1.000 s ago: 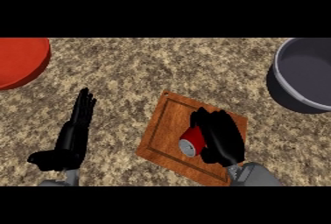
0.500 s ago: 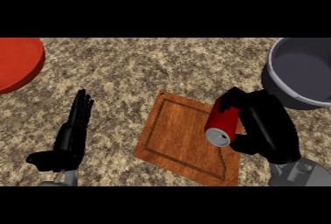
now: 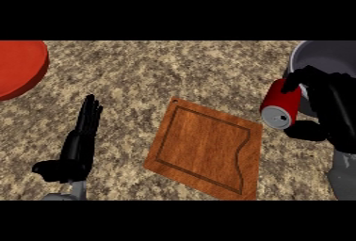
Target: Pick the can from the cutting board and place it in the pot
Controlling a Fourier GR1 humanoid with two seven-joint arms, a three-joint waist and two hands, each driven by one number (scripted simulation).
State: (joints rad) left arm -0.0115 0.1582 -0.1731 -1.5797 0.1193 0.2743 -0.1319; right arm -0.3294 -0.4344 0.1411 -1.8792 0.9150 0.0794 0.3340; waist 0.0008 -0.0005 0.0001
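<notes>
My right hand (image 3: 332, 108) is curled round a red can (image 3: 281, 104) with a silver end facing me. It holds the can tilted in the air, just right of the wooden cutting board (image 3: 207, 147) and in front of the grey pot (image 3: 321, 56) at the upper right. The pot's near rim is partly hidden by the hand. Nothing lies on the board. At the lower left, my left hand (image 3: 78, 146) rests open on the counter with its fingers pointing away from me.
A red round dish (image 3: 20, 67) sits at the upper left edge of the speckled counter (image 3: 160, 70).
My right hand has lifted the can off the cutting board and carried it right and further away, up to the pot's near rim. The left hand has not moved.
</notes>
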